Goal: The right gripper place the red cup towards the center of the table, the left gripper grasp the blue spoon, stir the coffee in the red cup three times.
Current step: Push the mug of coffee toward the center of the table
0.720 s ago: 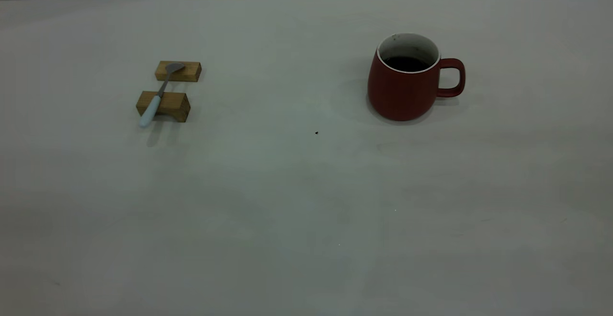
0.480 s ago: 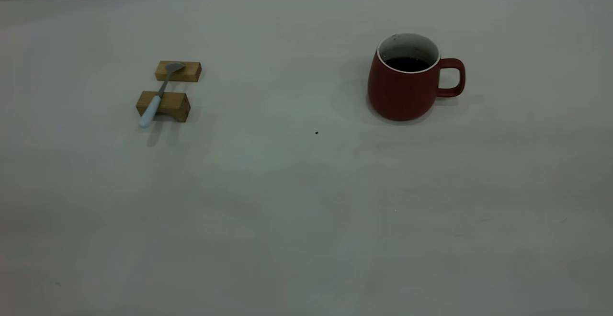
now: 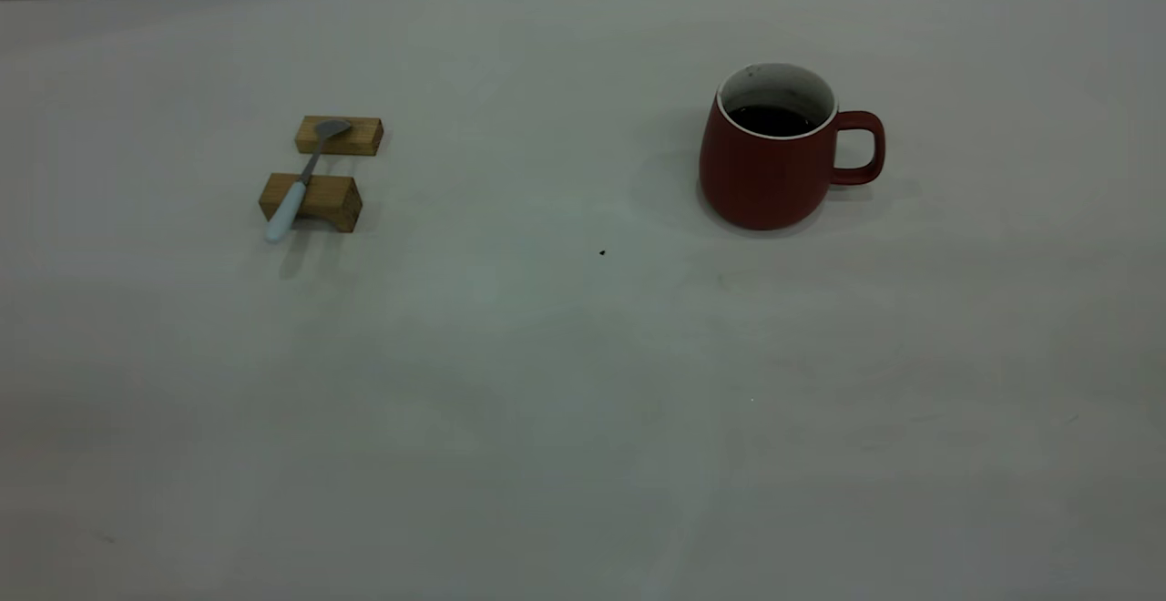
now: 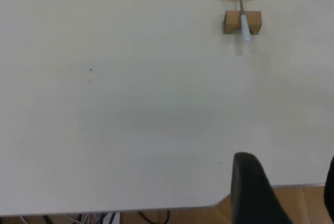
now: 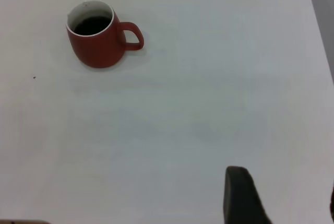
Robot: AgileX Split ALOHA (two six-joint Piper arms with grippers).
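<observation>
No readable text, labels, brands or numbers anywhere.

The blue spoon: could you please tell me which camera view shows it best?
The exterior view: the blue spoon is largest there, bridging two wooden blocks, bowl on the farther one. The left wrist view shows it far off and small. The right wrist view does not show it.

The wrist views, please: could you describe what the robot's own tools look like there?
Little shows. The left tool appears as a black, rounded, tapered finger, with a second dark edge at the frame border. The right tool shows one similar matte black finger. No cables or markings on them.
</observation>
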